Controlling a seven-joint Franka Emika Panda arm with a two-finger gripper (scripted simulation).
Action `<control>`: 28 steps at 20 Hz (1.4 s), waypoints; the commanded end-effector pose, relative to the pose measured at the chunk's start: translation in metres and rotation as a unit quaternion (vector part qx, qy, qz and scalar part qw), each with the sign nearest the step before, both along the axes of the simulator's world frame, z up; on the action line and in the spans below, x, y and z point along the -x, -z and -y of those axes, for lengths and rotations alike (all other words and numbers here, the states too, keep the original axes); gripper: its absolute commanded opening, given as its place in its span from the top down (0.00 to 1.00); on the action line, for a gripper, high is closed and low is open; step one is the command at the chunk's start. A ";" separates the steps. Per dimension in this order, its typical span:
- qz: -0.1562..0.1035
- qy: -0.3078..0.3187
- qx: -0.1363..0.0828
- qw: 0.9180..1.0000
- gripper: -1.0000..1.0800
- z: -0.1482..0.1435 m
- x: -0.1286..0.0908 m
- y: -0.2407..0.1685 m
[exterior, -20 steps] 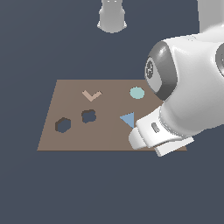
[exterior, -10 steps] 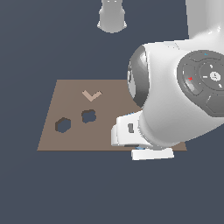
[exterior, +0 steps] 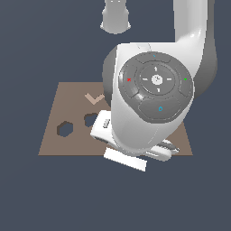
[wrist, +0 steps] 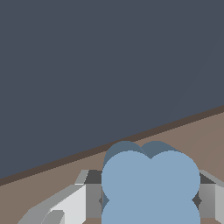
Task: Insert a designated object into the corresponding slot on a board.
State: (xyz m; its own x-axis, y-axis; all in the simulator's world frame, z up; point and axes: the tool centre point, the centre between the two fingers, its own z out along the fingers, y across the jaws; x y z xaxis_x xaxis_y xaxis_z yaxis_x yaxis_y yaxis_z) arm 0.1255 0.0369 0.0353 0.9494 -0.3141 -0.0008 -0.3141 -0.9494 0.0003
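Observation:
The light blue clover-shaped block [wrist: 150, 183] sits between my gripper's two fingers [wrist: 92, 197] in the wrist view, held over the brown board [wrist: 52, 188] near its edge. The gripper [wrist: 150, 201] is shut on the block. In the exterior view the arm's large white body [exterior: 153, 103] hides the block. The brown board [exterior: 67, 103] lies flat beneath it. The dark clover-shaped slot [exterior: 90, 119] shows partly at the arm's edge, towards the exterior view's left.
A dark hexagonal hole [exterior: 65, 129] lies to the exterior view's left of the slot. A tan chevron mark [exterior: 94, 97] is behind them. The arm's base [exterior: 116, 18] stands at the back. The triangle and disc are hidden behind the arm.
The arm has swung towards the exterior view's left and nearer the camera. It now covers the triangle, the disc and most of the board's right half.

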 end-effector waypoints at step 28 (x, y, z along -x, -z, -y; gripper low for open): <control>-0.001 0.471 0.000 0.882 1.00 0.122 0.094 -0.005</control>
